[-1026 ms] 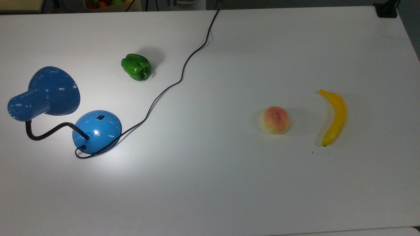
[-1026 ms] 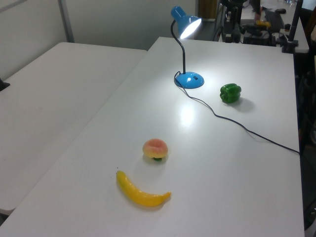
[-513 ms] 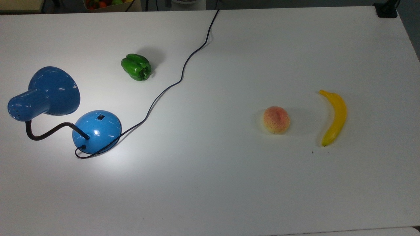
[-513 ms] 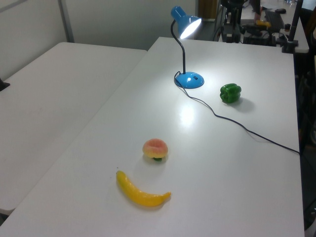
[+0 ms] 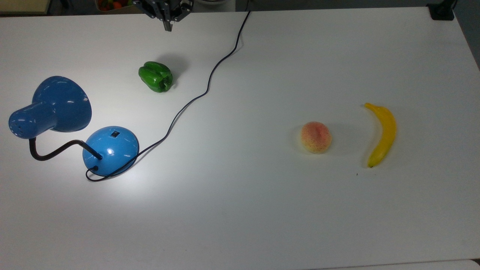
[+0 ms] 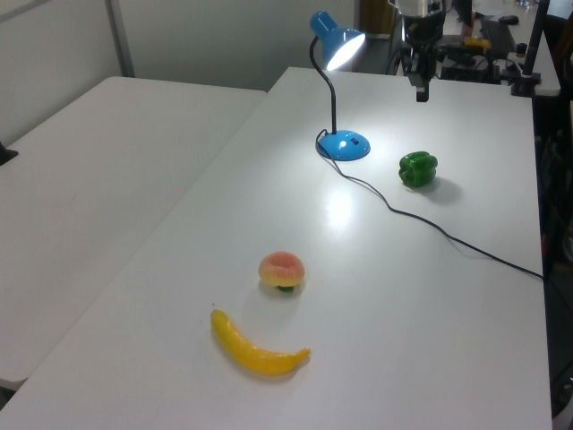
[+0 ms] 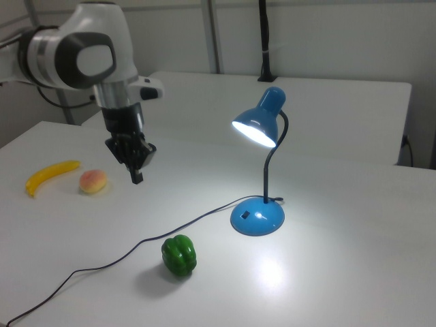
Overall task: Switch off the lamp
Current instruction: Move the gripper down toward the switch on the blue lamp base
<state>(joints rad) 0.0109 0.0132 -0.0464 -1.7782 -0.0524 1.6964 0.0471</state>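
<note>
White table [image 5: 262, 210]: green pepper [image 5: 156, 77] between tool [image 5: 167, 27] and lit lamp [image 5: 110, 150].

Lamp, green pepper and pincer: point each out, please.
lamp [image 7: 258, 217], right view, on its round blue base
green pepper [image 5: 156, 76], top view, on its body
pincer [image 7: 136, 177], right view, at its tips

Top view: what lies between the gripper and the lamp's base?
The green pepper lies roughly between the gripper and the lamp base, on the table.
</note>
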